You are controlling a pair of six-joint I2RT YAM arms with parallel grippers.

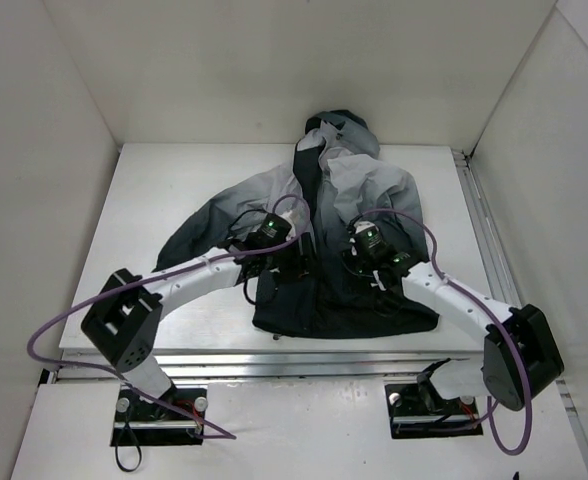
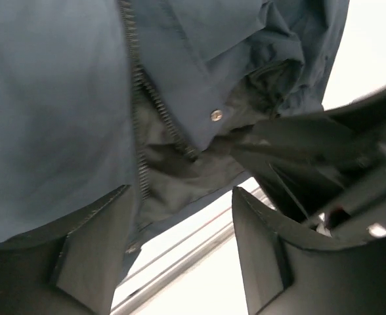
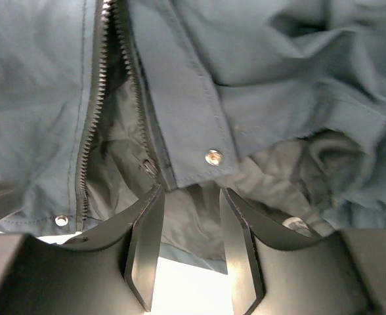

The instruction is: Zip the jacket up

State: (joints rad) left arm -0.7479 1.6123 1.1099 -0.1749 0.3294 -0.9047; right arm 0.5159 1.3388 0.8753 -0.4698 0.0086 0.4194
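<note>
The jacket point(image 1: 324, 210) lies flat on the table, hood at the far end, dark hem toward me. Its front is open at the bottom: in the right wrist view the two zipper rows point(image 3: 91, 125) part above the hem, with the lining showing between them and a snap point(image 3: 213, 157) on the flap. My left gripper point(image 1: 296, 262) hovers open over the left front panel by the zipper point(image 2: 138, 85), holding nothing point(image 2: 180, 193). My right gripper point(image 1: 357, 258) is open just below the right flap's lower end point(image 3: 190, 191), holding nothing.
The white table point(image 1: 174, 190) has walls on three sides. A metal rail point(image 1: 304, 365) runs along the near edge just below the hem. The right gripper's body shows in the left wrist view point(image 2: 324, 164), close beside the left one.
</note>
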